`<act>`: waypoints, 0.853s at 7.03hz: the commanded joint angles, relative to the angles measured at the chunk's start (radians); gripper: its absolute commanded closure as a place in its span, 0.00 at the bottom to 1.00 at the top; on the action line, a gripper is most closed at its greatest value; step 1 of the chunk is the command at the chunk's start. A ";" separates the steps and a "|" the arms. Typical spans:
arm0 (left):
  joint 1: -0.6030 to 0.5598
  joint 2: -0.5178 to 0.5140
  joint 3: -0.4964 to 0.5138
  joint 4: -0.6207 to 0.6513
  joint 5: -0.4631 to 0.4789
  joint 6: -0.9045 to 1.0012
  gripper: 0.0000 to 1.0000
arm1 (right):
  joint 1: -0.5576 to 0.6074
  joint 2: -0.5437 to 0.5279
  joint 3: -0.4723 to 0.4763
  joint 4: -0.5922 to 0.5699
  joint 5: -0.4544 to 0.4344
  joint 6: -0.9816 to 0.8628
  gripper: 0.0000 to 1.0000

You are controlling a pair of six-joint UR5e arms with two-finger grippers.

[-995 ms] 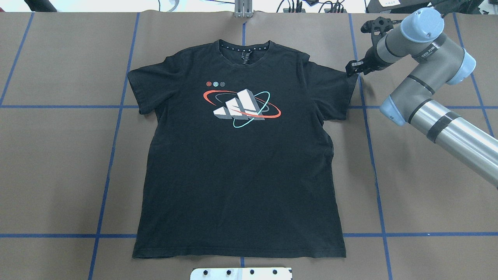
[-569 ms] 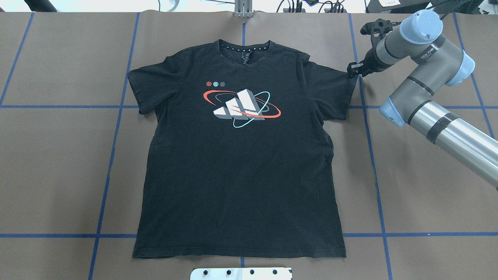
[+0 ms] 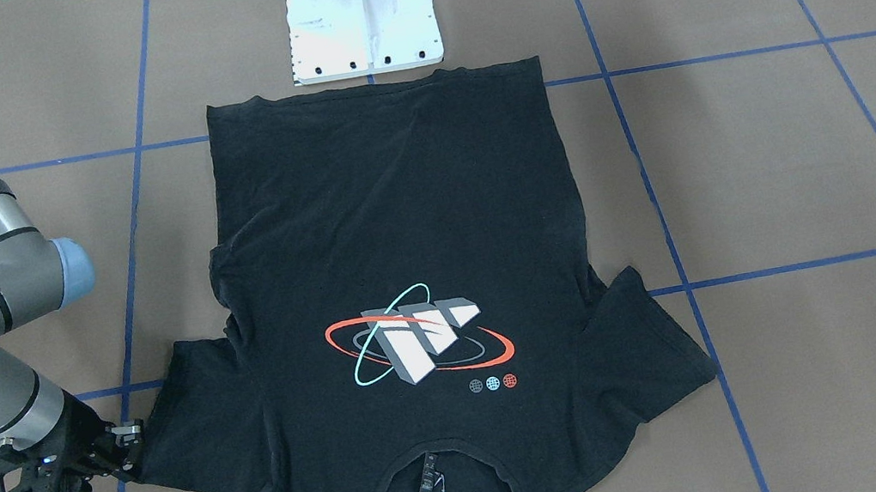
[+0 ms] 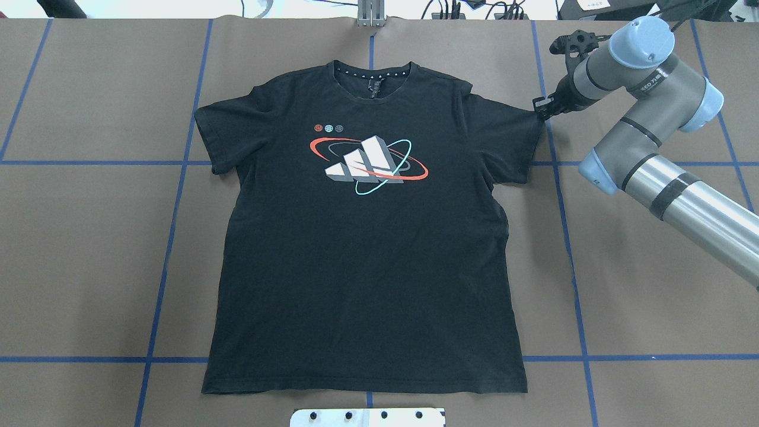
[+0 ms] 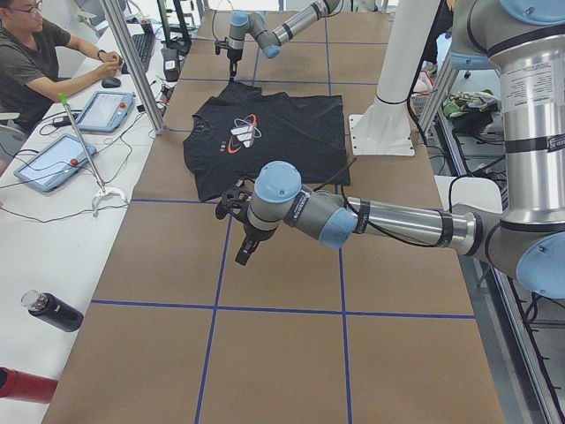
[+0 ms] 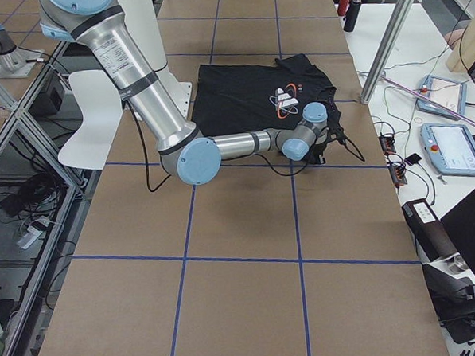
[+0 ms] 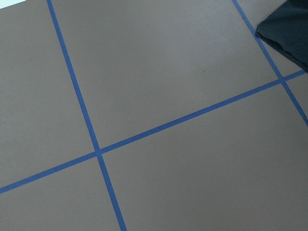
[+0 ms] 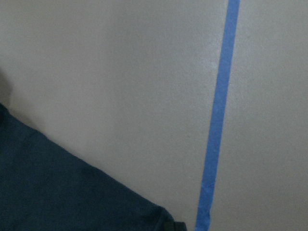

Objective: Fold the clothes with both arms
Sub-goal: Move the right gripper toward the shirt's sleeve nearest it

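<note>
The black T-shirt [image 4: 367, 267] lies flat on the desk [image 4: 89, 237], spread out, with its white block graphic [image 4: 369, 164] facing up. Its collar points away from my white base block [image 3: 362, 18]; its hem lies just beside that block. My right gripper [image 4: 541, 110] is low at the outer corner of the sleeve [image 4: 510, 139] on my right side, jaws clenched on the sleeve's edge. My left gripper [image 5: 242, 253] hangs over bare desk near the other sleeve, apart from the cloth. I cannot tell whether it is released or clenched. Blue tape lines [image 4: 172, 237] cross the desk in a grid.
</note>
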 commanded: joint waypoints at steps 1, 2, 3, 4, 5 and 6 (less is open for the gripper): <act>0.000 0.000 -0.003 0.000 0.000 0.000 0.00 | 0.008 0.000 0.096 0.000 0.066 0.096 1.00; 0.000 0.000 -0.004 0.000 0.000 0.000 0.00 | -0.001 0.005 0.148 -0.002 0.080 0.186 1.00; 0.001 0.000 -0.004 0.000 -0.014 0.000 0.00 | -0.026 0.052 0.162 -0.006 0.078 0.298 1.00; 0.000 0.002 -0.004 0.000 -0.014 0.000 0.00 | -0.072 0.106 0.153 -0.008 0.069 0.385 1.00; 0.000 0.000 -0.004 0.000 -0.015 0.000 0.00 | -0.096 0.149 0.126 -0.008 0.039 0.401 1.00; 0.001 0.000 -0.004 0.000 -0.014 0.000 0.00 | -0.127 0.189 0.092 -0.008 -0.003 0.433 1.00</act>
